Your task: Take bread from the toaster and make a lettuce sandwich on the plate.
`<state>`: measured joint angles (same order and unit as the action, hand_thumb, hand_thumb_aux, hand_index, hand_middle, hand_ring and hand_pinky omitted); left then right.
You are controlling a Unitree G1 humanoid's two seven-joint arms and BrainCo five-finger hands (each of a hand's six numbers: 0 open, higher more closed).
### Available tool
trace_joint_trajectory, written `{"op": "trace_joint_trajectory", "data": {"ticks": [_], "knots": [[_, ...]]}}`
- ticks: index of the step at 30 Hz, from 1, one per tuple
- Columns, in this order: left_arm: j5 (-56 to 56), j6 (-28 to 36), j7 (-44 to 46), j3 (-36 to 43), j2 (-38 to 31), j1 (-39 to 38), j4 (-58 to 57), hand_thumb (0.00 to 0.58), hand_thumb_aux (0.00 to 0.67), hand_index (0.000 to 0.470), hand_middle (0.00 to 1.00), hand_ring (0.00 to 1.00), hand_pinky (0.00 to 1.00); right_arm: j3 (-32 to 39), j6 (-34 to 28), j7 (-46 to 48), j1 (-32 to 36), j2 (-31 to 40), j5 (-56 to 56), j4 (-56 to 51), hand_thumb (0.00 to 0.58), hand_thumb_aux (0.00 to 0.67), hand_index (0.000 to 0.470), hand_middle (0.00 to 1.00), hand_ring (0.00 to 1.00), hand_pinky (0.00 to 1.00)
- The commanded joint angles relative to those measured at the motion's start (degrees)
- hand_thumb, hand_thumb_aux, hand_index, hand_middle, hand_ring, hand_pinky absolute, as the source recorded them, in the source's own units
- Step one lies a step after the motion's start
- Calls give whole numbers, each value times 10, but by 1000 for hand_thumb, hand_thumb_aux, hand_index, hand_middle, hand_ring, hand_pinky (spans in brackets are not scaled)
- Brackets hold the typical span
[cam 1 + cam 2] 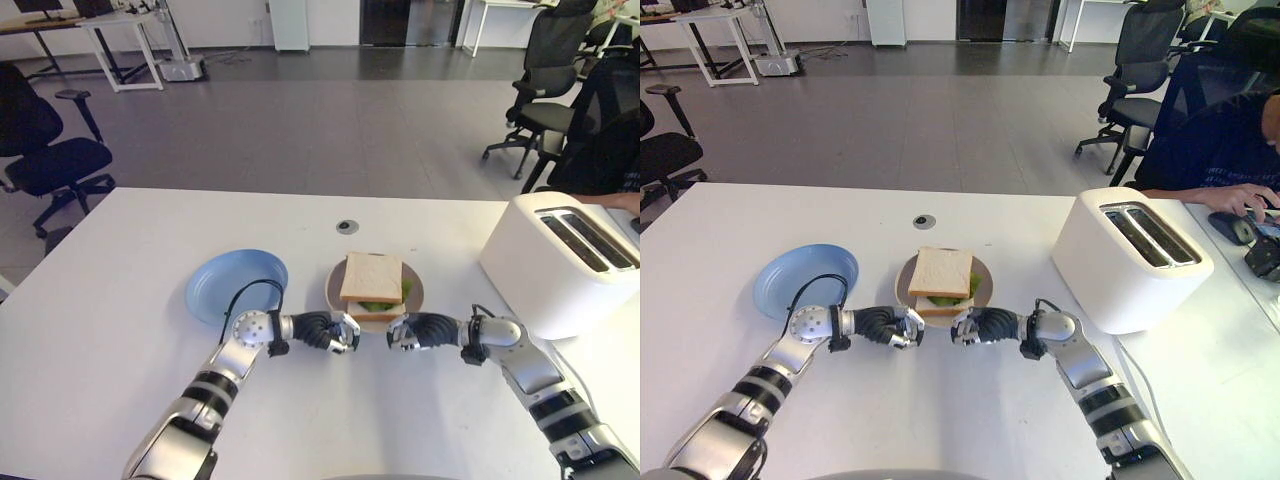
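White bread tops our sandwich [372, 280], lettuce [405, 290] peeking out, on the plate [332, 290] mid-bench [120, 280]. Our left hand [325, 331] and right hand [420, 330] flank its near rim, fingers [346, 336] clenched, grasping nothing.

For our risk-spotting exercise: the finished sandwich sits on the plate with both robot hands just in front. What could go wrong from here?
1. The left robot hand and right robot hand are curled close to the near rim of the plate; a careless withdrawal might nudge it.
2. The sandwich looks loosely stacked, with lettuce showing at its edge; a bump could slide the top slice off.
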<state>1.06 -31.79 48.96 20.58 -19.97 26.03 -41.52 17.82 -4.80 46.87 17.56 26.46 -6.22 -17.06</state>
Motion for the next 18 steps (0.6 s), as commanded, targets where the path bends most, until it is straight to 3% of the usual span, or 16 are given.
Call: {"op": "trace_joint_trajectory", "data": {"ticks": [1,5,8,11,12,13,14,15,16,18], "knots": [[55,-40,-103,-12,55,117,-180,580,670,470,1000,1000,1000,-51,65,-93,120,-60,23,-194,580,670,470,1000,1000,1000],[111,-16,-250,-15,92,203,-299,580,670,470,1000,1000,1000,-68,117,-124,176,-88,40,-292,580,670,470,1000,1000,1000],[104,-50,-237,-31,97,207,-304,580,670,470,1000,1000,1000,-87,132,-115,167,-88,24,-263,580,670,470,1000,1000,1000],[1,-90,-109,-78,99,176,-200,580,670,470,1000,1000,1000,-143,81,-112,101,-75,-47,-64,580,670,470,1000,1000,1000],[-50,-77,-75,-95,99,155,-131,580,670,470,890,890,890,-163,59,-124,80,-75,-69,10,577,625,439,1000,1000,1000],[-112,-26,-51,-110,94,119,-27,550,518,363,475,475,475,-178,39,-144,60,-82,-90,87,0,0,0,937,937,937],[-156,14,-49,-121,88,85,65,0,0,0,302,302,302,-187,22,-161,43,-90,-105,149,0,0,0,404,404,404],[-193,52,-67,-134,86,53,150,0,0,0,165,165,165,-191,12,-188,26,-105,-109,202,0,0,0,169,169,169],[-219,84,-93,-148,87,27,216,0,0,0,0,0,0,-190,1,-212,13,-119,-110,240,0,0,0,0,0,0],[-249,131,-167,-178,103,-18,312,0,0,0,0,0,0,-172,15,-264,-5,-142,-56,279,0,0,0,0,0,0]]}}
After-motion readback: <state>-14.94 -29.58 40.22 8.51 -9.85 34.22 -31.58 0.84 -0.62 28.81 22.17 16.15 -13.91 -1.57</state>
